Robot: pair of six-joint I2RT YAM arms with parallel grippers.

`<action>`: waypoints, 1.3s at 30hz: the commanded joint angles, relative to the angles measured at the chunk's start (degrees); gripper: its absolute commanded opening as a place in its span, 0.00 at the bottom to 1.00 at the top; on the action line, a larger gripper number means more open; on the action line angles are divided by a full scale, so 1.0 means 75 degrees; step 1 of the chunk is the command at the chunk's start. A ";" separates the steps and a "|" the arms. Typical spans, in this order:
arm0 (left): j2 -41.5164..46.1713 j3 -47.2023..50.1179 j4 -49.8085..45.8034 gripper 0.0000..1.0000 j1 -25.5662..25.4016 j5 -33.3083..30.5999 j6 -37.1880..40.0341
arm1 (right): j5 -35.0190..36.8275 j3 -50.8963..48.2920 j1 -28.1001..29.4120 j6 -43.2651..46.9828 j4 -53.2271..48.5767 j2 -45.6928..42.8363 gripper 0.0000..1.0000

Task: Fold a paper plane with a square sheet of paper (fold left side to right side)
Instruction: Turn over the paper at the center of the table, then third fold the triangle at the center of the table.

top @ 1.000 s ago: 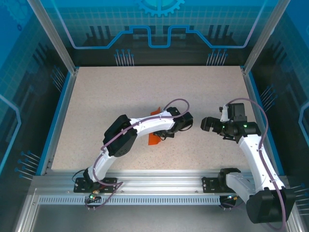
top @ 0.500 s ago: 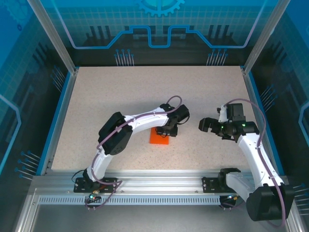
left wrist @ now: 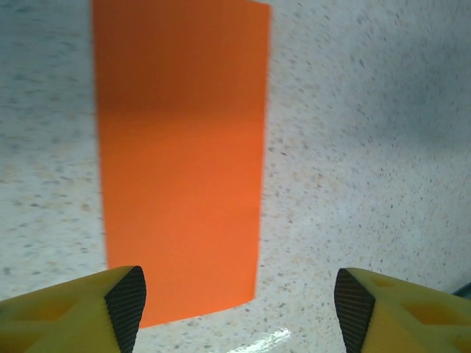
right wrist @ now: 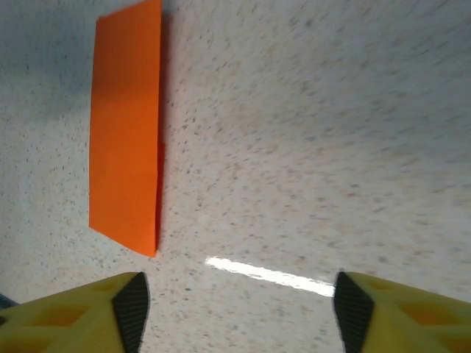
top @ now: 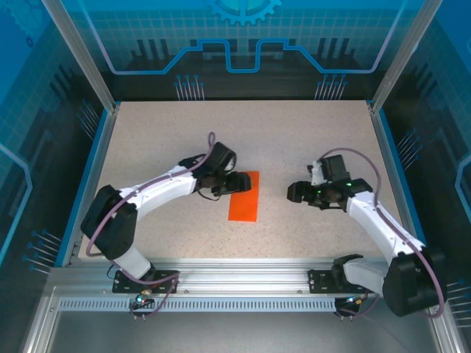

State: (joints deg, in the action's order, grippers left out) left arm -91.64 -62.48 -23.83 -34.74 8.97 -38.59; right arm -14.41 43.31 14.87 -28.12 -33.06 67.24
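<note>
The square sheet of paper (top: 244,195) is lying flat mid-table (top: 309,140) as a halved orange rectangle, carrying no print. The left gripper (top: 235,182) is hovering at its left edge, jaws spread and empty, probably so the fold lies undisturbed. The right gripper (top: 296,193) is hanging well apart, likewise spread and empty.

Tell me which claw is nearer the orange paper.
The left claw: it is right at the edge of the orange paper, while the right claw stands clearly apart, off to the paper's other side.
</note>
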 commanded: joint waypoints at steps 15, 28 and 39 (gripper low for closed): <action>0.0260 0.2486 0.2783 0.76 0.1328 0.2505 -0.0474 | 0.0167 0.2247 0.1613 -0.0909 0.2541 0.4239 0.19; -0.0305 0.2318 0.2569 0.77 0.1334 0.2571 -0.0445 | 0.0258 0.3358 0.1720 -0.0530 0.2150 0.5653 0.17; -0.0707 0.2177 0.2623 0.77 0.1305 0.2993 -0.0478 | 0.0569 0.3805 0.1718 0.0060 0.1440 0.6347 0.16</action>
State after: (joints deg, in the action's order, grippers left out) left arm -95.37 -44.62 -4.16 -24.93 28.29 -41.76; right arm -11.73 70.30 27.07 -30.39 -18.79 113.10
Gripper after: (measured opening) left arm 0.766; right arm 0.159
